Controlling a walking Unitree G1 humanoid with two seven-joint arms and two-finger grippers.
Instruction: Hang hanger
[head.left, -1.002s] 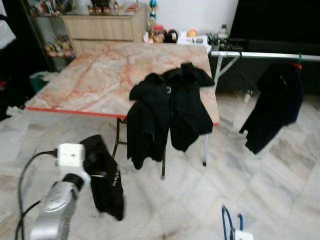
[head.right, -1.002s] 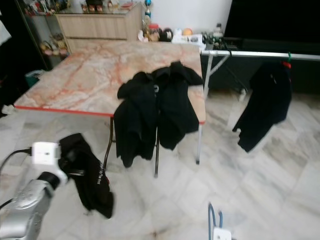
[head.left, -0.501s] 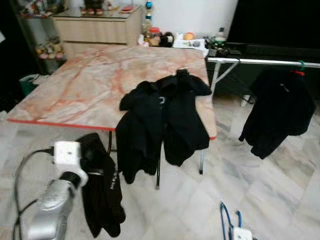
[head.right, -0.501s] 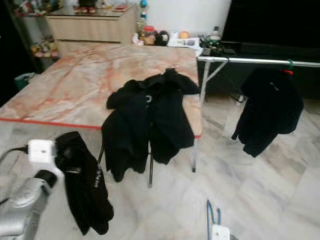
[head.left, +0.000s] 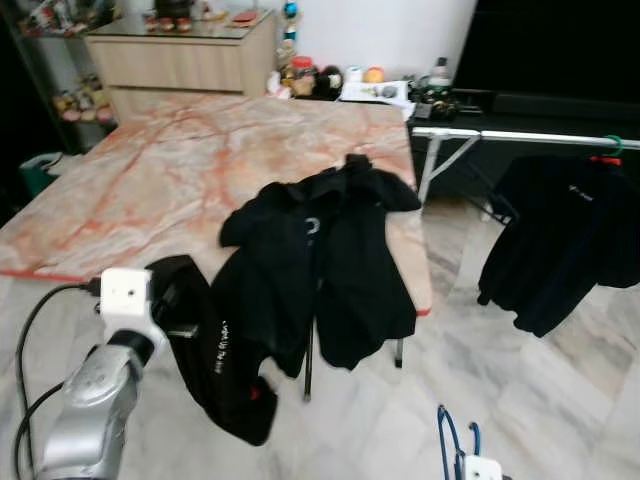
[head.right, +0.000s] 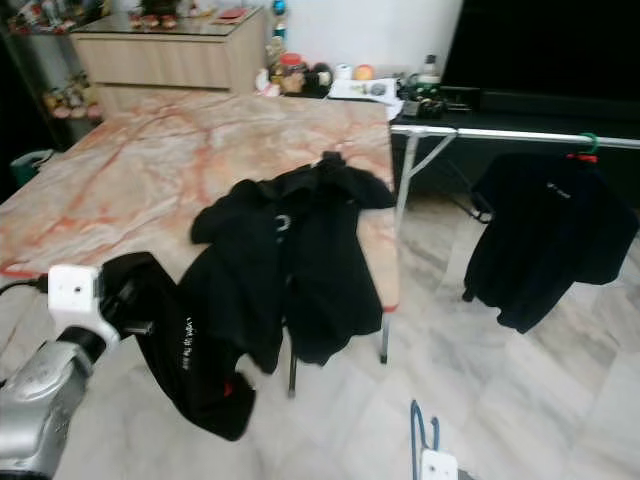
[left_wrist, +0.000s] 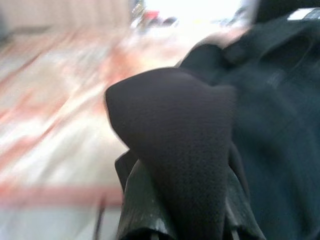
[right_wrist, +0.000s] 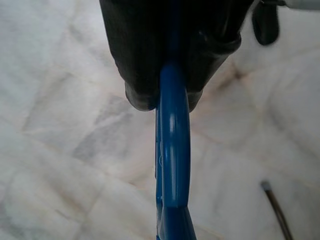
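Note:
My left gripper is raised at the lower left, shut on a black garment that hangs from it toward the floor. In the left wrist view black cloth sticks up from between the fingers, which show on either side of it. My right gripper is low at the right, shut on a blue plastic hanger whose loop pokes up above the floor. A silver clothes rail runs along the right, with a black shirt hanging on it from a hanger.
A marble-patterned table with a red edge stands ahead, with black jackets draped over its near right corner. A wooden cabinet and small items stand behind it. Pale marble floor lies between table and rail.
The whole view has moved closer to the table and rail. The black garment in my left gripper now hangs in front of the table's edge, beside the draped jackets.

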